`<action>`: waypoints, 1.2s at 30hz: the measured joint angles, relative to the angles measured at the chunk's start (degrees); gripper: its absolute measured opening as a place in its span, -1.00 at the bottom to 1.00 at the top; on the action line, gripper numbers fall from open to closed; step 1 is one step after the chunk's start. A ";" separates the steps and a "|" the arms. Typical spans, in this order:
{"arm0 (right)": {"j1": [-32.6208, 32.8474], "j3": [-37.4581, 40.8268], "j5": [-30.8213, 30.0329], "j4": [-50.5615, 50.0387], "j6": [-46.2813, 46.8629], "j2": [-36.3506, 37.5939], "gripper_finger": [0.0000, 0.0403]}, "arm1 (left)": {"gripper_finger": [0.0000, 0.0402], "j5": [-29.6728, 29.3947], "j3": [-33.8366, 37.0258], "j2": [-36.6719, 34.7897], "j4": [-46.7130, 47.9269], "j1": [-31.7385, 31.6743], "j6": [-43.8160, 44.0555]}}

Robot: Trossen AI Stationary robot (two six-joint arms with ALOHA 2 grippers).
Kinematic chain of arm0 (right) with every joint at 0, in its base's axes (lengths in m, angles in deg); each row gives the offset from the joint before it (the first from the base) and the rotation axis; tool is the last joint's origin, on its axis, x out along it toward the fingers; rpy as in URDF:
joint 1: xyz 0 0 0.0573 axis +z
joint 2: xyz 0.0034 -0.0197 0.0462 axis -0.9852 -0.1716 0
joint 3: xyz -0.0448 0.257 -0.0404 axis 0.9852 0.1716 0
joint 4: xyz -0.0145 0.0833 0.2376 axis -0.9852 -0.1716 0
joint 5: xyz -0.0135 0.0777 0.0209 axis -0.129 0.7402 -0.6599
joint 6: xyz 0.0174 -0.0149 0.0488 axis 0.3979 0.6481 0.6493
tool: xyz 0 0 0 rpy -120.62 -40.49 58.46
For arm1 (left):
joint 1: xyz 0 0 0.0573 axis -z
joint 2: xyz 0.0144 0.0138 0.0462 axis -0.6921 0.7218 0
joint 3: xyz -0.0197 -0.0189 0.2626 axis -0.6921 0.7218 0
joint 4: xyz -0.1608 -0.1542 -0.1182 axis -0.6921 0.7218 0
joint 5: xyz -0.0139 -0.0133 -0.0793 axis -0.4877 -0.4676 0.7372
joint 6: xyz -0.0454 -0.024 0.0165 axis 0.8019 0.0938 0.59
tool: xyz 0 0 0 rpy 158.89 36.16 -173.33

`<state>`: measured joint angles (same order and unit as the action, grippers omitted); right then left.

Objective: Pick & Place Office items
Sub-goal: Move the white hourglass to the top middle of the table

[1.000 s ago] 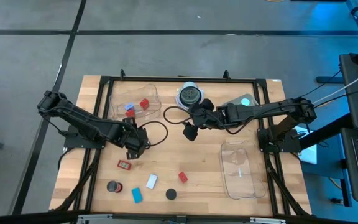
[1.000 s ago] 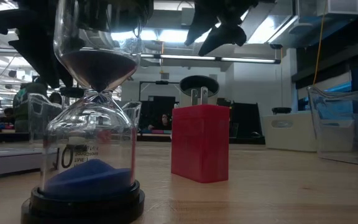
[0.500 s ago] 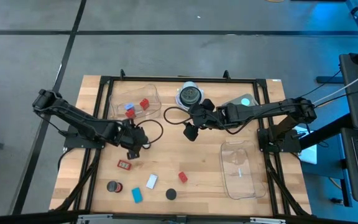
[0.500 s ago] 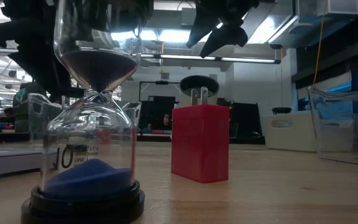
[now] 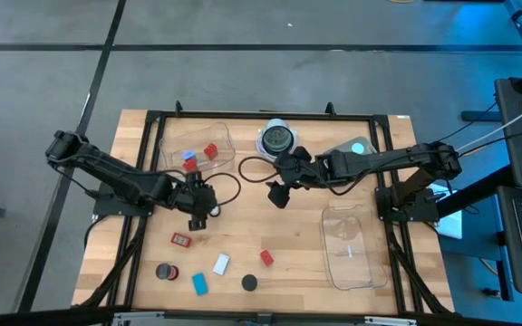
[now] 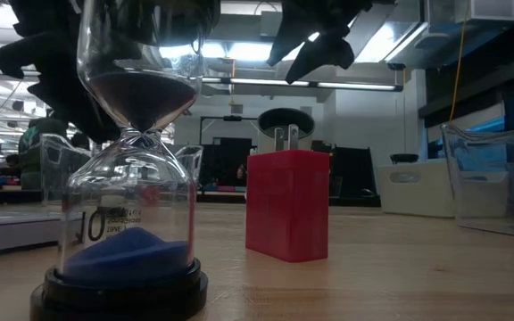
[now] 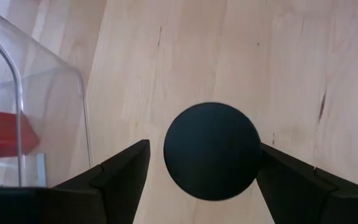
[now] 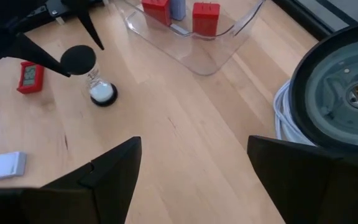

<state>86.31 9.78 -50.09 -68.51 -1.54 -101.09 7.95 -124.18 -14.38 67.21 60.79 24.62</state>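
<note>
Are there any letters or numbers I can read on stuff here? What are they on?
"10": printed large on the glass of the hourglass in the low view, with a few lines of smaller print to the right of it that are too blurred to read.
Red-framed tag: it has a pale display, but any digits on it are too small to read.
Nothing else carries readable text.
</note>
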 joint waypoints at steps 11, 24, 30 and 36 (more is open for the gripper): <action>0.00 0.00 0.00 0.00 -0.40 0.00 0.47 | 0.11 1.66 0.00 0.02 -0.18 -1.00 -0.43; 0.00 0.00 5.11 -0.24 -0.44 0.21 0.47 | 0.02 -4.37 -0.62 0.07 -5.47 -2.29 -2.63; 0.00 0.00 10.32 -1.39 -1.51 1.98 0.47 | 0.03 -2.43 -0.81 3.20 -22.71 -10.49 -10.97; 0.02 0.02 14.57 -3.93 -0.35 5.34 0.47 | 0.04 6.37 -3.41 15.13 -37.46 -19.28 -19.85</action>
<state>86.33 9.80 -35.52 -72.44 -1.89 -95.74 14.32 -127.59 0.75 29.75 41.51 4.76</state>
